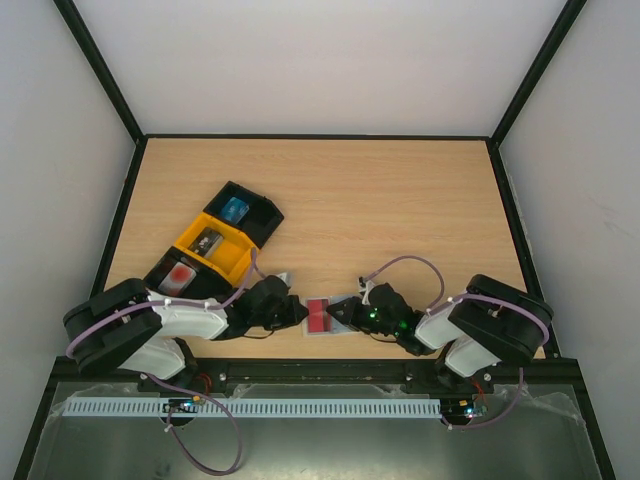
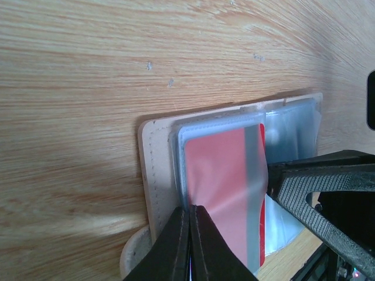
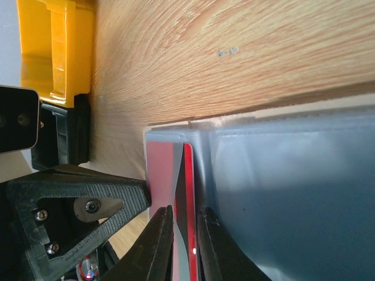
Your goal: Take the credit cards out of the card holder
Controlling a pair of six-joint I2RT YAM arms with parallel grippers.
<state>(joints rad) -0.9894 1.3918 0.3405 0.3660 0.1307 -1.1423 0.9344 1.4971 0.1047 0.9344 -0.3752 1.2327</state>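
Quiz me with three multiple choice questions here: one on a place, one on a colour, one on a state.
1. Where does the card holder lie? A) by the far edge B) in the far right corner C) between the left gripper and the right gripper
2. What colour is the credit card showing in it? A) red B) green C) yellow
3. How do the left gripper's jaws stand? A) wide open B) shut C) out of view
Answers: 1 C, top view shows it between both; 2 A, left wrist view shows a red face; 3 B, they meet at the holder's edge.
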